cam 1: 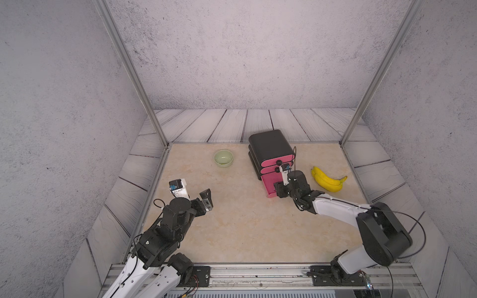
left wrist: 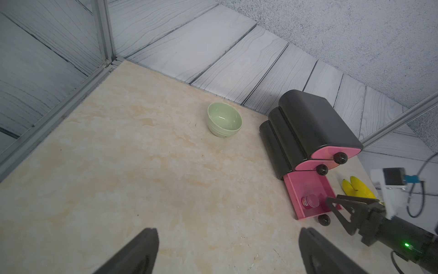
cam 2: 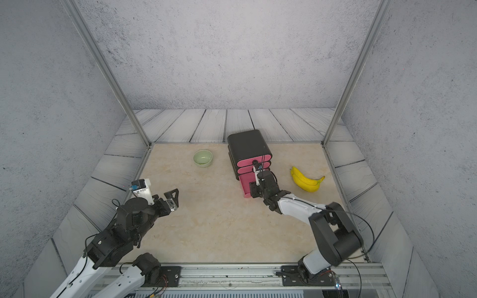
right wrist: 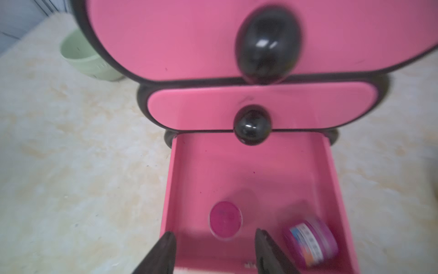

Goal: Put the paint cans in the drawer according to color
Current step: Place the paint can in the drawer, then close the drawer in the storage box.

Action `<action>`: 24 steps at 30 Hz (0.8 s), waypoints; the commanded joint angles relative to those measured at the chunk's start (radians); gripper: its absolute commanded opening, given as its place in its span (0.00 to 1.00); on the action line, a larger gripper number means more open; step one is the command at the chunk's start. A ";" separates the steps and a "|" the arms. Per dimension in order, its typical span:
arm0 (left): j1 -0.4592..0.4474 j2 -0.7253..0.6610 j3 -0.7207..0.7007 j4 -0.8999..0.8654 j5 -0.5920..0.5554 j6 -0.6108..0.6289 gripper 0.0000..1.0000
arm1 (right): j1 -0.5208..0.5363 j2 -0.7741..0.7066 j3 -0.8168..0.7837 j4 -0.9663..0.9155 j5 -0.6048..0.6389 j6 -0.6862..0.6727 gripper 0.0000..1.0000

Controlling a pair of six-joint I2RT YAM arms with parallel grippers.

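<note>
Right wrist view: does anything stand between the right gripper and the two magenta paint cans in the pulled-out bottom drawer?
Nothing visible does. The bottom drawer is open on top; the right gripper, jaws apart, hangs over its front near the upright magenta can, with the tilted magenta can beside. The middle drawer's knob sits further back.

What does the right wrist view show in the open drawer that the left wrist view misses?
Right wrist only: a second magenta can, blurred, beside the first magenta can in the open bottom drawer. Left wrist only: the banana and the chest's black top. Both: that drawer, the first can, the green bowl, both closed upper drawers.
</note>
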 commanded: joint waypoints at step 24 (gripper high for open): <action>0.004 0.165 -0.056 0.143 0.154 -0.070 0.99 | -0.304 0.106 -0.115 -0.082 -0.692 0.372 0.52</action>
